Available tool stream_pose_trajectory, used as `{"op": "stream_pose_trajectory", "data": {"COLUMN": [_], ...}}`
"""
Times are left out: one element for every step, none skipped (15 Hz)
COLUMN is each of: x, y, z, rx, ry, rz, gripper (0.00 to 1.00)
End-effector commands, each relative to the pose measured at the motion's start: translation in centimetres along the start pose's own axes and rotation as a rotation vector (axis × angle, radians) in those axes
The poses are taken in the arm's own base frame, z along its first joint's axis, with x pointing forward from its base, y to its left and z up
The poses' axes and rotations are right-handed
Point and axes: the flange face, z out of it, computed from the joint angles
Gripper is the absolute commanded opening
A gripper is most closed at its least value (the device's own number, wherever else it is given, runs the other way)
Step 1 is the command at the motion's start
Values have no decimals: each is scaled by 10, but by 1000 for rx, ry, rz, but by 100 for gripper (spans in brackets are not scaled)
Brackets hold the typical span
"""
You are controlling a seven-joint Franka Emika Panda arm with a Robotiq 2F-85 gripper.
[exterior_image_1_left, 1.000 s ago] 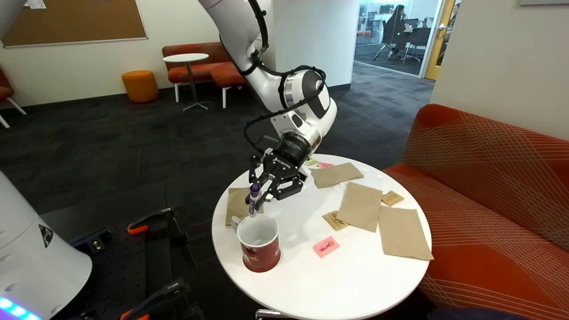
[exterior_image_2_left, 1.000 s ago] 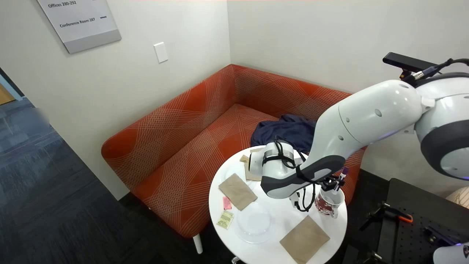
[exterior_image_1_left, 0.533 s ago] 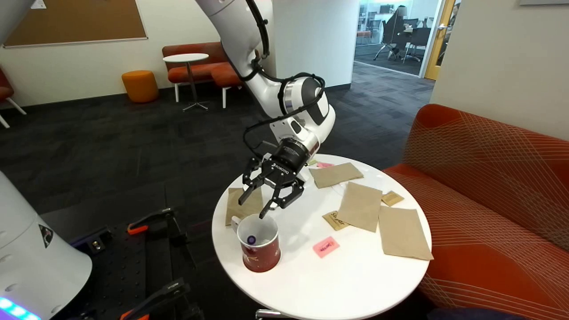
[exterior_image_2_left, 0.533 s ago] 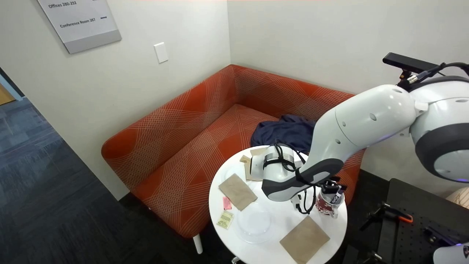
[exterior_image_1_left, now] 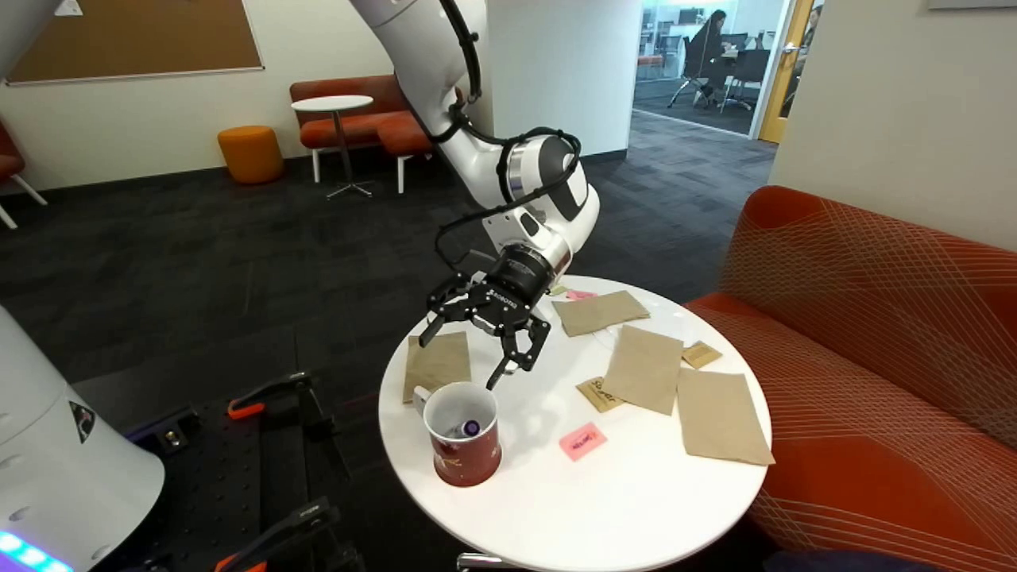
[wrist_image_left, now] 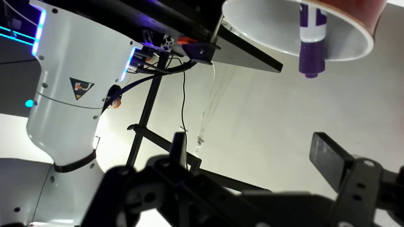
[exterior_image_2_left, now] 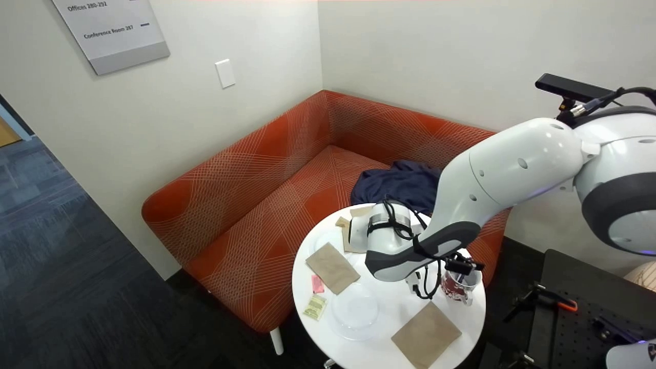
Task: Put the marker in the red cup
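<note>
The dark red cup (exterior_image_1_left: pixel 467 462) stands upright on the table near its edge, its handle pointing away from the sofa; it shows in both exterior views. Inside it leans the marker (exterior_image_1_left: pixel 470 429), purple cap upward. From the wrist view the marker (wrist_image_left: pixel 312 50) pokes past the pale rim of the cup (wrist_image_left: pixel 356 12). My gripper (exterior_image_1_left: pixel 456 365) hangs just above and behind the cup, jaws spread wide. Nothing lies between the fingertips of the gripper (wrist_image_left: pixel 247 142) in the wrist view. The lower part of the marker is hidden by the cup wall.
On the round white table (exterior_image_1_left: pixel 572 508) lie several brown paper pieces (exterior_image_1_left: pixel 643 369), a sugar packet (exterior_image_1_left: pixel 600 395) and a pink piece (exterior_image_1_left: pixel 582 441). A clear plate (exterior_image_2_left: pixel 355 313) sits there too. A red sofa (exterior_image_1_left: pixel 874 357) borders the table.
The jaws, earlier shut on the marker above the cup, have opened. The marker has dropped into the cup and tipped over to another side of it. The arm has moved slightly sideways.
</note>
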Motion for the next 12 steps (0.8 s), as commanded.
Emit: {"op": "stream_pose_trajectory", "data": {"x": [22,29,35,42,50,57,67,74,84,93,103,119], "y": [14,17,20,25,29,33,38,42,46,51,55,54], "z": [-13,-17,-21,-23,-25,-29,-31,-34,-36,-39,-41,-45], "rx": [38,44,51,60,70,78,84,93,104,114,126,136], "ry": [-51,-56,-62,-71,-78,-85,-90,-98,-107,-116,-129,-152], "rz": [37,49,60,77,90,103,119,135,153,173,192,202], "gripper": [100,100,100,100,100,100,100,100,100,100,100,100]}}
